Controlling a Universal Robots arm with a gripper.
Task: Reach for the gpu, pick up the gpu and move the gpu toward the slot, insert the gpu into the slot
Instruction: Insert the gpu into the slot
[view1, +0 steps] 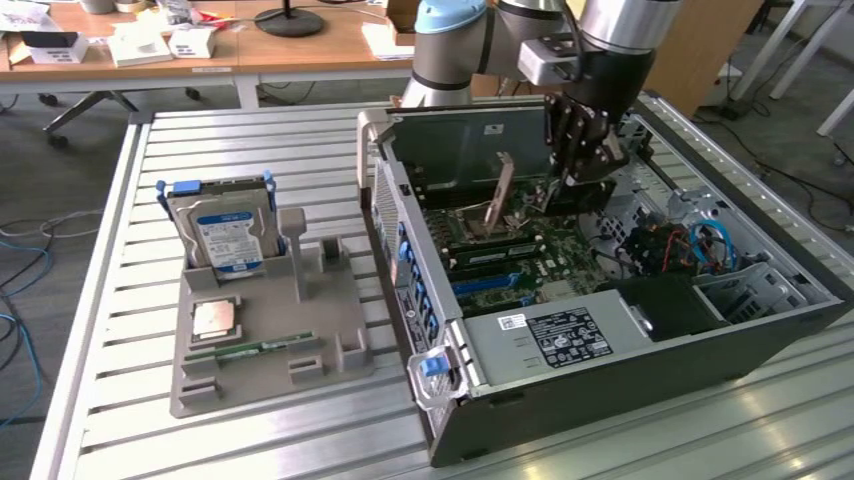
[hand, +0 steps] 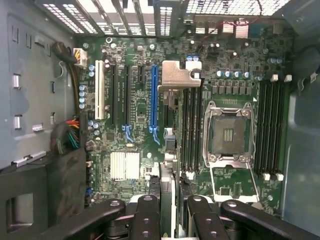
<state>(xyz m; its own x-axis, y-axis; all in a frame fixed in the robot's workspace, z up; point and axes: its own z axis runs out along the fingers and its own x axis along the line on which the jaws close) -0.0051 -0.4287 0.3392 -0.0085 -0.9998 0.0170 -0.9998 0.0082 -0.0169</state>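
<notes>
Grey metal table (view1: 120, 300) with long slats, under everything. On top of it, big dark computer case (view1: 747, 340) lying on its side with the lid off. Silver and black robot arm (view1: 621, 40) bent down over the open case from above. Beside the case, towards the exterior view's left, grey plastic tray (view1: 340, 300) with a blue-labelled hard drive (view1: 227, 230) standing up in it and a small green memory stick (view1: 254, 350) standing on its long edge near the front. Inside the case, green board (hand: 235, 180) covered in little parts, with a square silver chip socket (hand: 229, 132) in it. Black gripper (view1: 577, 175) (hand: 169, 200) hanging over that board, fingers closed part of the way and pinching a thin card (hand: 176, 80) between them. Card held on its edge, up over the board, with its shiny silver metal end close to the case wall full of air holes. Long blue slot (view1: 487, 283) (hand: 154, 95) on the green board just beside the card, bare from end to end, card not yet pushed in. Thin black memory slots (hand: 192, 125) on the card's other side.
</notes>
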